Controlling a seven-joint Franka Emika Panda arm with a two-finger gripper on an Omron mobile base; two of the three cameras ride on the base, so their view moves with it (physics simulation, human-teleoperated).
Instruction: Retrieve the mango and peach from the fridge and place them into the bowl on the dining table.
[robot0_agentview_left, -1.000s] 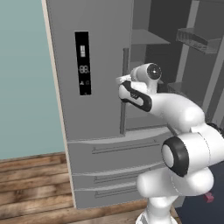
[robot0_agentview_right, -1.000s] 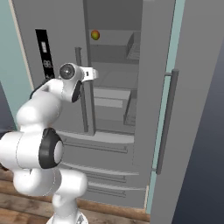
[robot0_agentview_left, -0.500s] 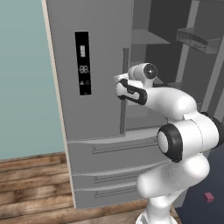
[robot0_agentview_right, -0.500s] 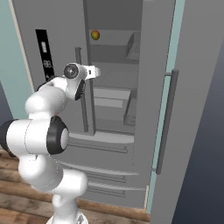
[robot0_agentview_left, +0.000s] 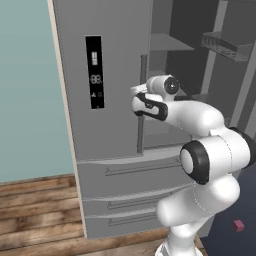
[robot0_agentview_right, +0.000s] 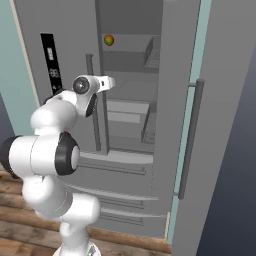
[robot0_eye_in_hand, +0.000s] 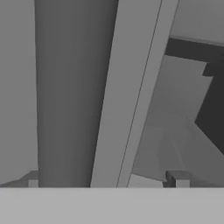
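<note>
The grey fridge (robot0_agentview_left: 110, 50) has its left door shut and its right door (robot0_agentview_right: 180, 100) swung wide. On an upper shelf inside lies the mango (robot0_agentview_right: 108, 39), yellow-green with a red blush. My gripper (robot0_agentview_left: 136, 94) (robot0_agentview_right: 107, 81) is open at mid height, right by the left door's vertical bar handle (robot0_agentview_left: 141, 135). In the hand view that handle (robot0_eye_in_hand: 70, 87) and the door's edge stand between my fingertips (robot0_eye_in_hand: 177, 178), close ahead; I cannot tell if they touch. The peach, the bowl and the dining table are out of view.
Grey shelves and a box-shaped bin (robot0_agentview_right: 125, 111) fill the open compartment. A door bin (robot0_agentview_left: 225, 45) hangs on the open right door. Drawers (robot0_agentview_left: 130, 170) lie below. A small pink cube (robot0_agentview_left: 238, 225) sits on the dark floor at right; a teal wall flanks the fridge's left.
The elbow and forearm have swung up and round while the hand crept slightly towards the left door's handle. The gripper stays open. The fridge and mango have not moved.
</note>
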